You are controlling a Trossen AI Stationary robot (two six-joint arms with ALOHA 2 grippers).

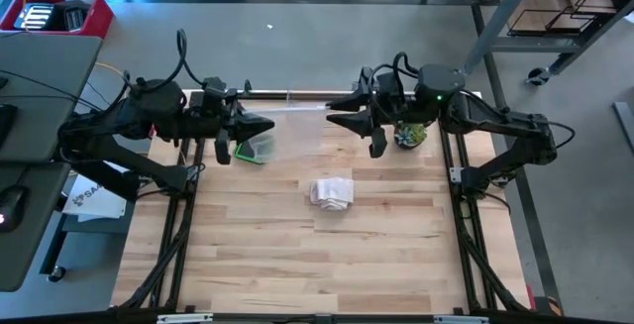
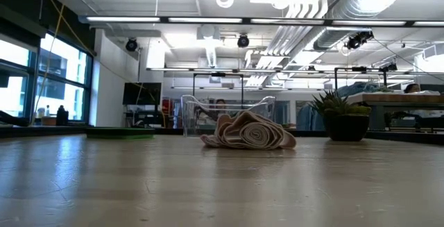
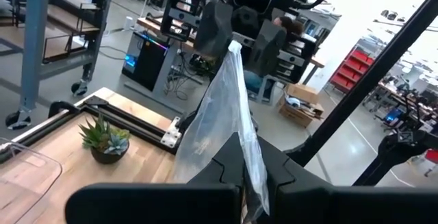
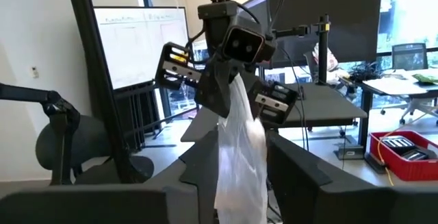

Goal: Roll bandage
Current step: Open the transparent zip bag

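A beige bandage (image 1: pixel 332 192), loosely wound, lies on the wooden table (image 1: pixel 297 265) near its middle; the low view shows it as a flattened coil (image 2: pixel 248 131). Both arms hang high over the table's far part, facing each other. My left gripper (image 1: pixel 267 126) is shut on one end, and my right gripper (image 1: pixel 335 121) is part open around the other end, of a clear plastic bag (image 3: pixel 219 107) that spans the gap between them. Neither gripper touches the bandage. My left gripper pinches one end of the plastic bag (image 3: pixel 241 157) between its two fingers, level, coming from the table's left. The film is bunched there and runs on to the other gripper, lifted clear of the table. My right gripper has the bag's other end (image 4: pixel 236 166) between its two fingers (image 4: pixel 198 166), level, from the table's right. The bunched film stretches away toward the left gripper, high above the table.
A small potted plant (image 1: pixel 409 134) stands at the far right under the right arm. A clear plastic bin (image 2: pixel 225 112) stands behind the bandage, and a green flat thing (image 1: pixel 256 152) lies at the far left. The table's near half is bare wood.
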